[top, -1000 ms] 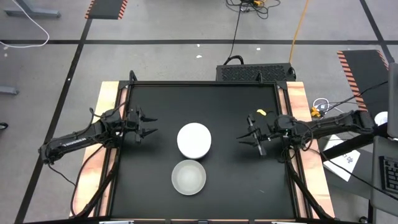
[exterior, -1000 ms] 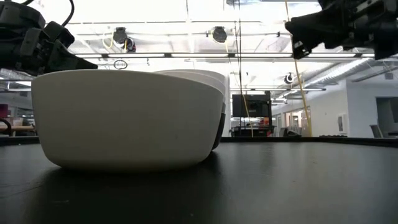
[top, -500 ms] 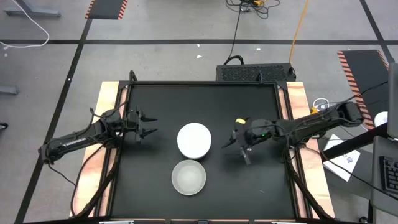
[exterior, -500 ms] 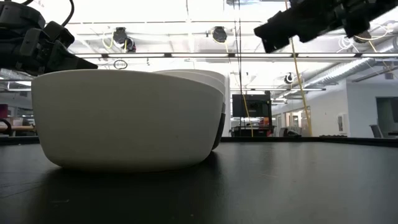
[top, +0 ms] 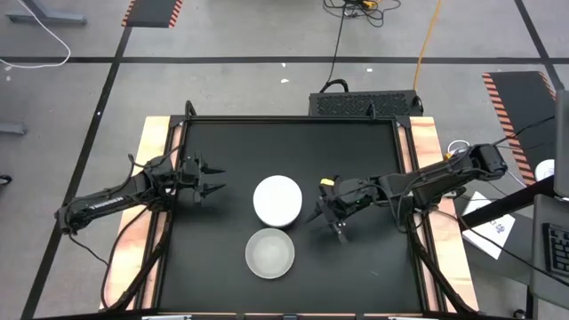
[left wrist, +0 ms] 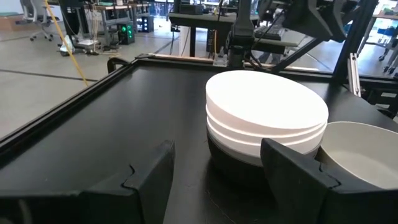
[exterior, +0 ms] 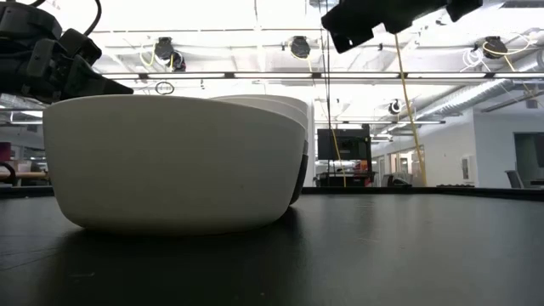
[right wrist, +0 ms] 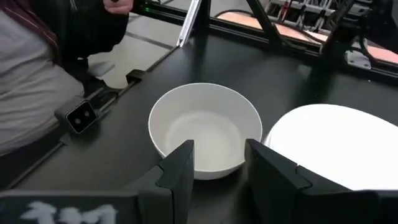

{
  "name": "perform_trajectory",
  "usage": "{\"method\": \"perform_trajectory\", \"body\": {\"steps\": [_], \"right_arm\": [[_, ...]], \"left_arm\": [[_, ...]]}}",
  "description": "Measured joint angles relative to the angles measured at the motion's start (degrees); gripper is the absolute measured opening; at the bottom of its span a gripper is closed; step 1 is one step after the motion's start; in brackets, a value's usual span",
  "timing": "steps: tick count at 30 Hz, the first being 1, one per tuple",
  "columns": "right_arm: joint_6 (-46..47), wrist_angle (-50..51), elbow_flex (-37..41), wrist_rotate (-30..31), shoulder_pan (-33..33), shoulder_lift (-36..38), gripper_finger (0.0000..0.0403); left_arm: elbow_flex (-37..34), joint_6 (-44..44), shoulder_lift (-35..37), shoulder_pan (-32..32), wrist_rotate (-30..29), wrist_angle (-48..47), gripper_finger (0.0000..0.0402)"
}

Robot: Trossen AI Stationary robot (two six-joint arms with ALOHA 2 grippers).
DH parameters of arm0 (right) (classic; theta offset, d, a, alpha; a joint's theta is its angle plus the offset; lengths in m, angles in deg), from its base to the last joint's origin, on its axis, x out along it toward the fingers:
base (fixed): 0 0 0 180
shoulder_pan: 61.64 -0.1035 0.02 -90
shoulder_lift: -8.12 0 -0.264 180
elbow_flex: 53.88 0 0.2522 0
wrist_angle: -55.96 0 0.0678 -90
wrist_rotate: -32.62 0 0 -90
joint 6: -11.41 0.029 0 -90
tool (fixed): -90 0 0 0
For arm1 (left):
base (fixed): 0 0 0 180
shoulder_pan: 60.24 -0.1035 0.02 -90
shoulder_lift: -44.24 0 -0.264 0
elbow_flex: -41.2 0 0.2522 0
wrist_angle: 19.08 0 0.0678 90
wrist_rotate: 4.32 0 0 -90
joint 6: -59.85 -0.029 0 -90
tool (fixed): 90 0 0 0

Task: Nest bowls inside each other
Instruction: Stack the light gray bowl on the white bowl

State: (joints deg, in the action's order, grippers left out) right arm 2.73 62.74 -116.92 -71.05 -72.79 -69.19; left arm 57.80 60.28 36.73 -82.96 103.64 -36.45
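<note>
Right gripper (top: 330,216), fingers apart, hangs beside the single bowl (top: 269,252), apparently to grasp it; left gripper (top: 210,178) waits open by the stacked bowls (top: 277,198).

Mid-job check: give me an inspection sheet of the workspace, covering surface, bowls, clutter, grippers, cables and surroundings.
Surface: black table top in a black rim, wooden boards along both sides.
Job's things: upside-down stack of bowls, white over a dark one at the base; one single white bowl upright and empty, close beside the stack.
Clutter: nothing seen on the table top.
Grippers: left gripper open, empty, at the table's left edge; right gripper open, empty, just right of the stack.
Cables: cables run along both arms and across the floor.
Surroundings: grey floor with striped tape; a person's sleeve near the table in the right wrist view.
</note>
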Motion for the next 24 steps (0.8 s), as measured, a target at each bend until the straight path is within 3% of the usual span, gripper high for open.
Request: {"method": "perform_trajectory", "body": {"steps": [6, 9, 19, 24], "right_arm": [[0.3, -0.1, -1.6, -0.5, -0.7, -1.9, 0.0136], [1.8, -0.1, -2.3, -3.5, -0.6, -3.7, 0.0136], [3.0, 5.3, -11.3, -6.5, -2.5, -12.4, 0.0136], [3.7, 6.3, -14.6, -7.8, -2.5, -14.7, 0.0158]], "left_arm": [[0.0, -0.3, 0.0, 0.0, 0.0, 0.0, 0.0239], [0.0, -0.3, 0.0, 0.0, 0.0, 0.0, 0.0239], [0.0, -0.3, 0.0, 0.0, 0.0, 0.0, 0.0239], [0.0, -0.2, 0.0, 0.0, 0.0, 0.0, 0.0239]]}}
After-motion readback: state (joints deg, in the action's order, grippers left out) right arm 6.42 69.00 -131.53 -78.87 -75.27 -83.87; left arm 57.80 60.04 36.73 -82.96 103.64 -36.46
